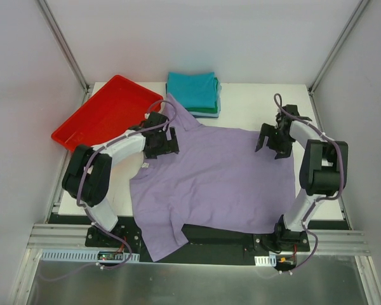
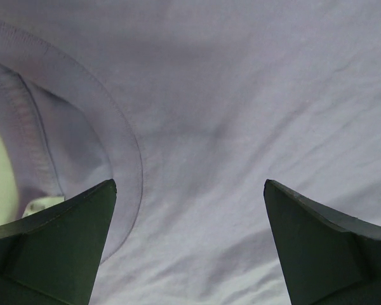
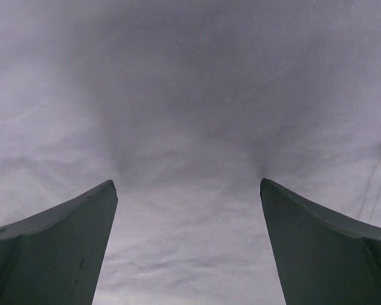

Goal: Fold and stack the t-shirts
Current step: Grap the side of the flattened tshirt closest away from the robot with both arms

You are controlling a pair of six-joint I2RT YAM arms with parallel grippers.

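Note:
A lavender t-shirt lies spread flat over the middle of the white table, one sleeve hanging past the near edge. My left gripper hovers over the shirt by its neckline, jaws wide open and empty; the left wrist view shows the collar seam and purple cloth between the fingers. My right gripper stands open over the shirt's far right edge, only purple fabric under it. A stack of folded t-shirts, teal on top, sits at the back.
A red plastic tray lies at the back left, partly over the table's left edge. The bare table top shows at the back right. Metal frame posts rise at both rear corners.

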